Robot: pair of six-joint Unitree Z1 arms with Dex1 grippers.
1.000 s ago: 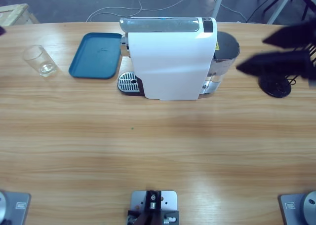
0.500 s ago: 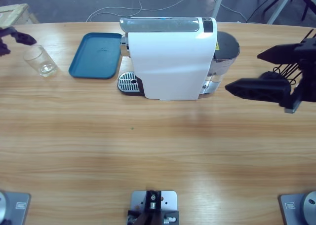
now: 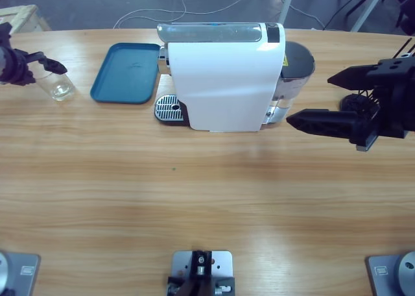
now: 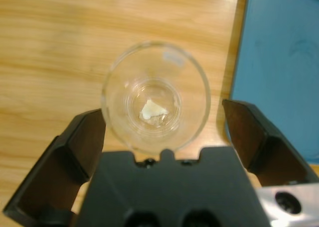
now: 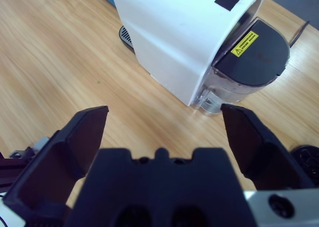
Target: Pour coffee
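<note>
At the upper left of the frame the left hand (image 4: 162, 137) is spread wide around the glass tumbler (image 3: 57, 83), gripping nothing. The glass could tip if one jaw strikes first. It holds no coffee (only a pale fleck); none shows anywhere. The blue tray (image 3: 126, 73) lies bare beside the white machine (image 3: 224, 75). At right, the right hand (image 3: 311, 101) hangs released above the counter (image 3: 207, 192).

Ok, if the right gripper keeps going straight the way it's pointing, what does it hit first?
Probably the coffee machine: the right gripper, jaws open, aims at its rear end by the dark water tank. Height is unclear, so hedge that.
</note>
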